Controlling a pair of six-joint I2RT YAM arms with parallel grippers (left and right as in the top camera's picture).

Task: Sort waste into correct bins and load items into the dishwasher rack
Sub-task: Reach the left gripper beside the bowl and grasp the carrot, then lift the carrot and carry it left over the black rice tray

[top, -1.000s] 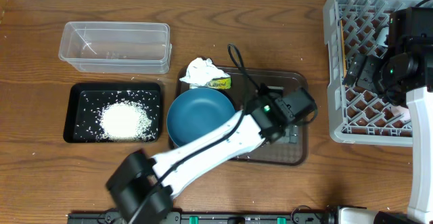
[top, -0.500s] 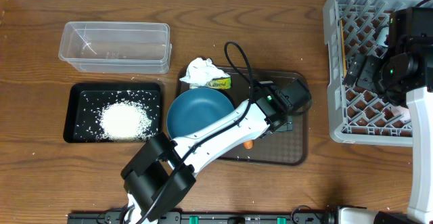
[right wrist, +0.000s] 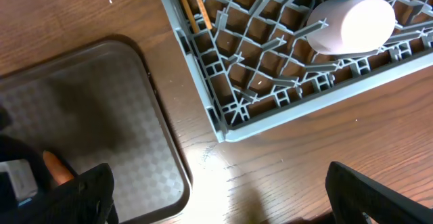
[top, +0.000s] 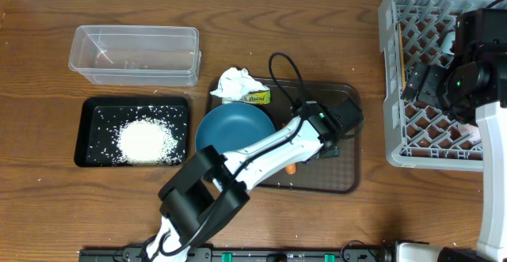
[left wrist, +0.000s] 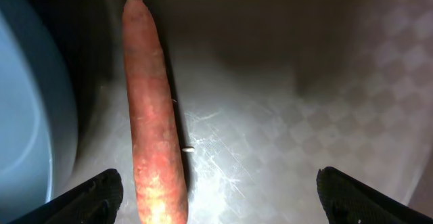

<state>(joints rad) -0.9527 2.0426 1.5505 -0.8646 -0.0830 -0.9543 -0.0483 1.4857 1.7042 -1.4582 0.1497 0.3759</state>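
One thing carries print: the yellow-green wrapper point(top: 257, 97) at the brown tray's point(top: 325, 179) back edge, beside the crumpled tissue point(top: 236, 82). Its dark lettering is too small to read. Right of the teal bowl point(top: 230, 131), the carrot point(left wrist: 152, 116) lies flat on that tray between the left fingers point(left wrist: 95, 200), which are spread wide and grasp nothing. It sits just beside the bowl-side finger, its long axis running straight away from the wrist, narrow tip farthest. Farther right, the right fingers point(right wrist: 74, 197) hang released over the bench point(right wrist: 304, 156) beside the grey rack point(right wrist: 223, 126), which holds the white cup point(right wrist: 352, 24) and chopsticks point(right wrist: 193, 7).
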